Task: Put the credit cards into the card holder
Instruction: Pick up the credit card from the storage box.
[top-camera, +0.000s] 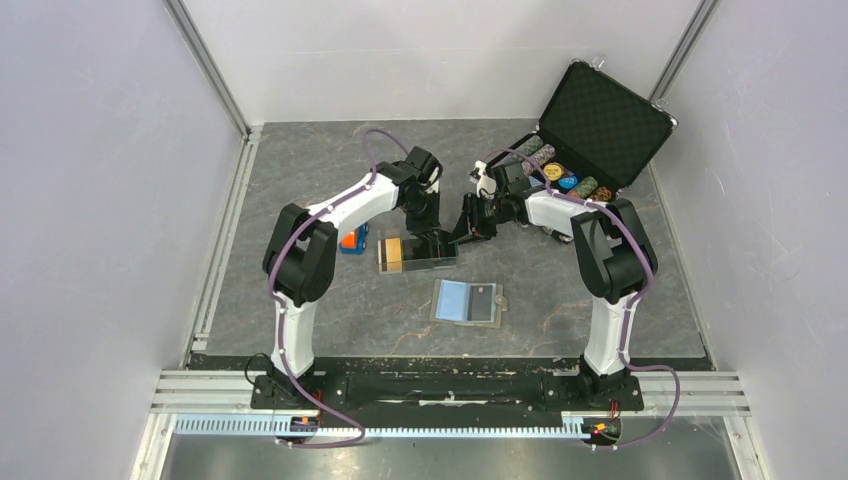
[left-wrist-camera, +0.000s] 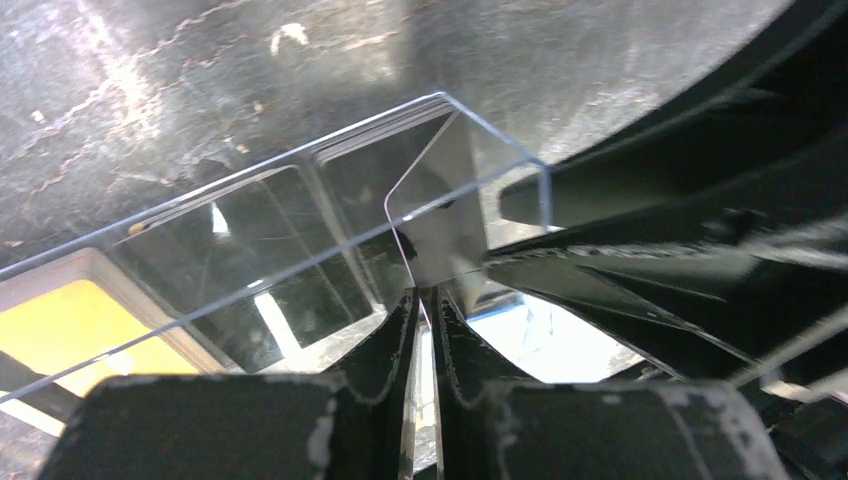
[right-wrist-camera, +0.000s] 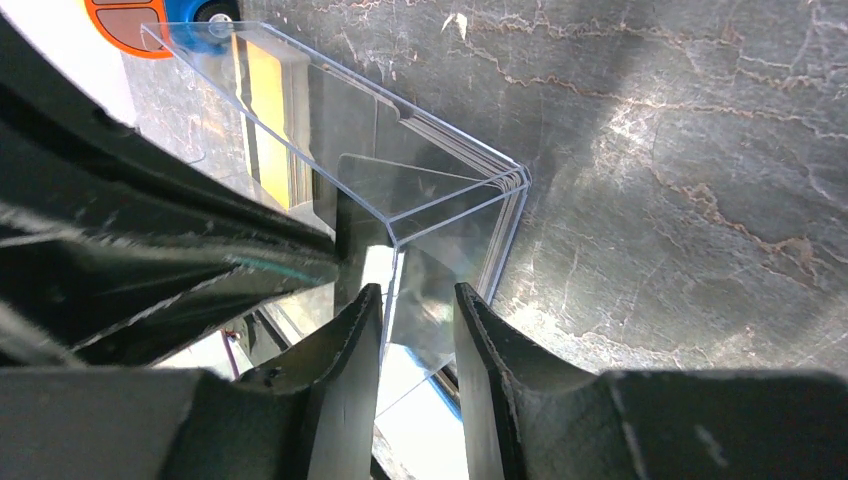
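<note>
We reach both arms forward and inward, wrists bent down, tools nearly meeting at mid-surface. Our left tool (left-wrist-camera: 422, 300) points steeply down, its jaws almost together with only a thin slit between them. Our right tool (right-wrist-camera: 418, 300) angles toward the left one, jaws partly apart with a narrow gap.

Even overhead light; wrist views glary, near parts blurred.
</note>
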